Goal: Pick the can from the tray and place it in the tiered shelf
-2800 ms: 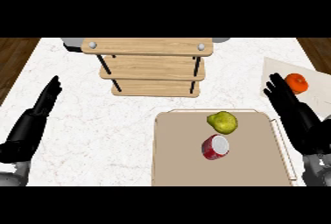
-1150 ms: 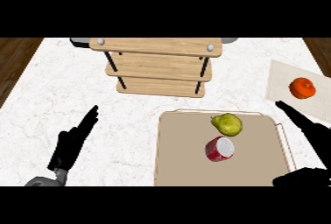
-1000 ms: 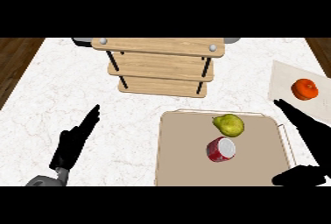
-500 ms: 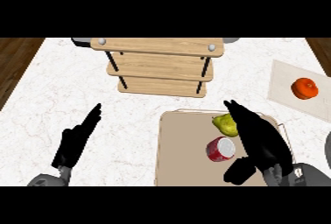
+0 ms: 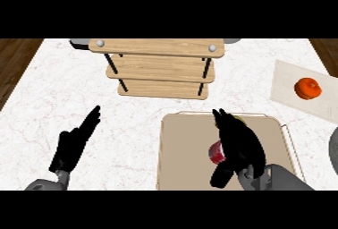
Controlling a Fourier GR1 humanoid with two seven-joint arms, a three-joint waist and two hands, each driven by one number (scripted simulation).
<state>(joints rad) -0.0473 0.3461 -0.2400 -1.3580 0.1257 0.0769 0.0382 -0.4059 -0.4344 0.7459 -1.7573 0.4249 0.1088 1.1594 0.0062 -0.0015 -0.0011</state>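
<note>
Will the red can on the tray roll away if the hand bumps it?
Probably not. The can seems to stand upright on the flat tray, so a nudge from the right hand could sooner slide or tip it. It looks stiff, not squashy.

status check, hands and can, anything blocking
Right hand open over the can, not gripping. Left hand open at the counter's left. Can on tray, mostly hidden. Green fruit just behind it; tiered shelf unobstructed.

Bare counter lies between the tray and the tiered shelf; nothing stands before the shelf's open front.
</note>
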